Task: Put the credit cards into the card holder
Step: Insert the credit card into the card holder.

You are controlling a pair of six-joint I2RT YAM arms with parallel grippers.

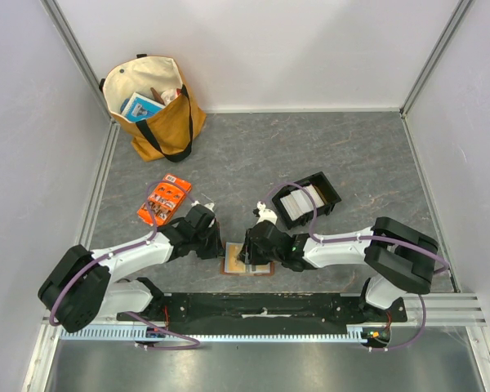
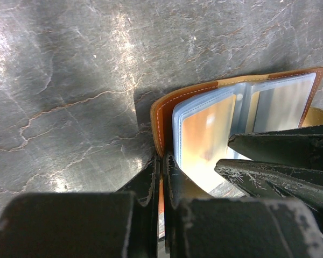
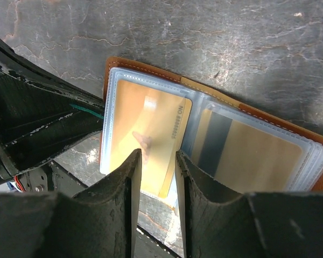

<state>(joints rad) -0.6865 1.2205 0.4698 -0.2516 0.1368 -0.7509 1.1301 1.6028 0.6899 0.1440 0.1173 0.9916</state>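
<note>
Left gripper (image 2: pixel 161 172) is clamped on the tan cover edge of the card holder (image 2: pixel 162 115), pinning it open on the table (image 1: pixel 351 147) just ahead of the bases. Right gripper (image 3: pixel 155 161) has its jaws at a narrow gap with nothing clamped, over a gold-tinted card (image 3: pixel 145 123) that looks partway into the left sleeve. A striped card (image 3: pixel 242 156) is already in the right sleeve. More white cards (image 1: pixel 298 198) sit in the black tray (image 1: pixel 331 189), so I'd say most of the job is left.

Around card holder (image 1: pixel 233 268): left pincer (image 1: pixel 223 250), right pincer (image 1: pixel 250 253) crowding; tray (image 1: pixel 331 193) near.
</note>
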